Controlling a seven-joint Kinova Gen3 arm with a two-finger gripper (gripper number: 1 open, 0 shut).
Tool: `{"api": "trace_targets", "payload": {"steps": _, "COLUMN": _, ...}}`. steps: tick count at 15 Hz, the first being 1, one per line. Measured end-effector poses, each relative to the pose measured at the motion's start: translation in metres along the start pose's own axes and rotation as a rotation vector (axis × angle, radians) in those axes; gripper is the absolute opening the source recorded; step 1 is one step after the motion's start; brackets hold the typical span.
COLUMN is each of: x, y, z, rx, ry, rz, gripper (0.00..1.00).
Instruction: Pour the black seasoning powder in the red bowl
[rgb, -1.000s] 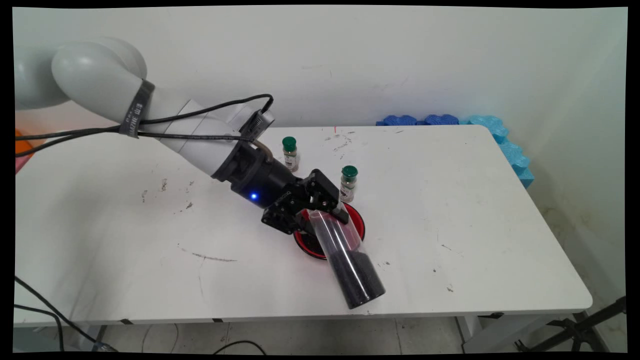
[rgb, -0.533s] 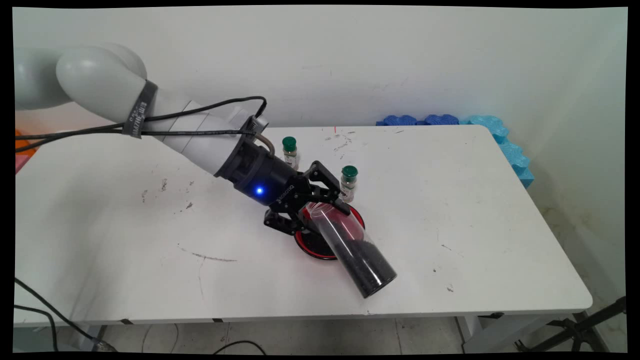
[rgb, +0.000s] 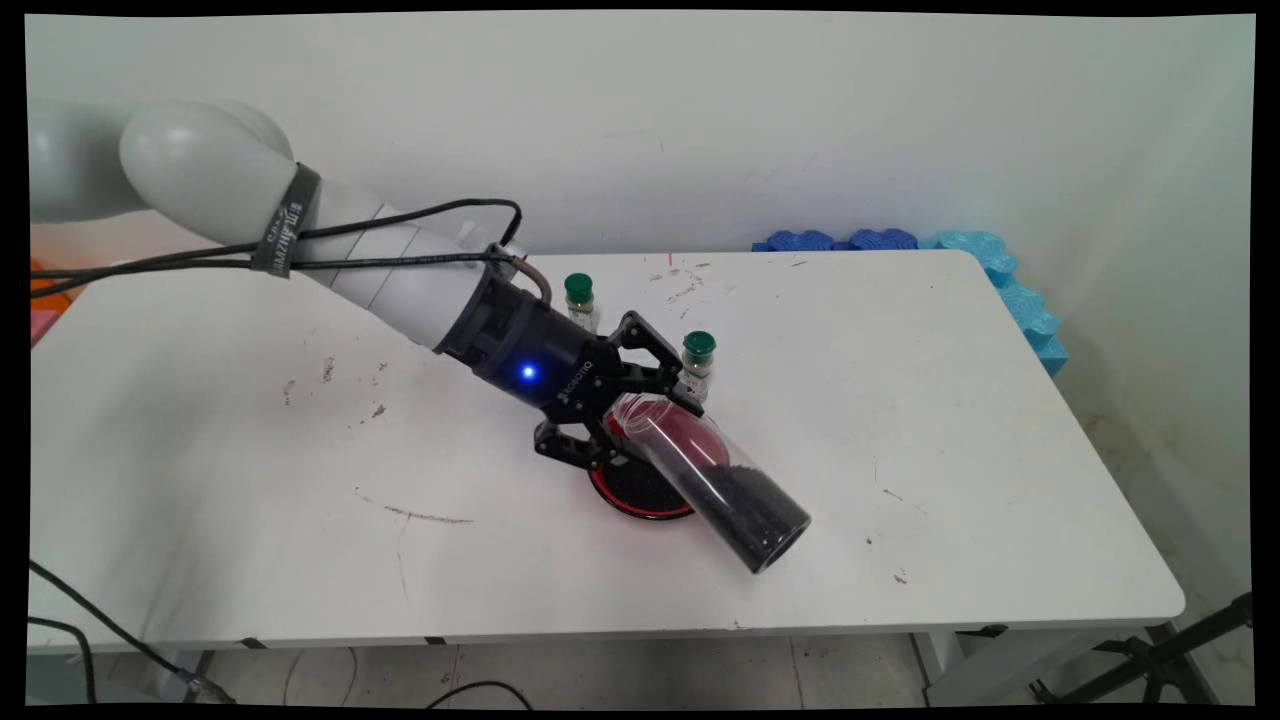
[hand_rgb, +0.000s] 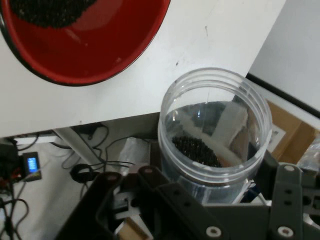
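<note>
I have the gripper (rgb: 640, 420) clenched on the clear jar (rgb: 715, 480) near its open mouth, black granules (rgb: 750, 510) pooled at its base. Since a second ago the jar has swung from pointing at the bench's near edge toward the near right corner, flatter now. Under it sits the red bowl (rgb: 640, 490); two green-capped vials (rgb: 579, 302) stand behind. The white bench (rgb: 950, 450) is scuffed; blue foam (rgb: 1000, 270) lines the far right corner.

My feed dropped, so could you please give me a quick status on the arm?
Gripper shut on clear jar, tilted over red bowl. Black granules in both. Two green-capped vials stand just behind.
</note>
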Motion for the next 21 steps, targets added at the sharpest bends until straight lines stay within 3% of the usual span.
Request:
{"api": "trace_targets", "payload": {"steps": 10, "x": 0.007, "y": -0.004, "z": 0.000, "rx": -0.066, "ry": -0.003, "rz": -0.252, "gripper": 0.00}}
{"api": "trace_targets", "payload": {"steps": 21, "x": 0.011, "y": -0.011, "z": 0.000, "rx": -0.117, "ry": -0.017, "rz": -0.421, "gripper": 0.00}}
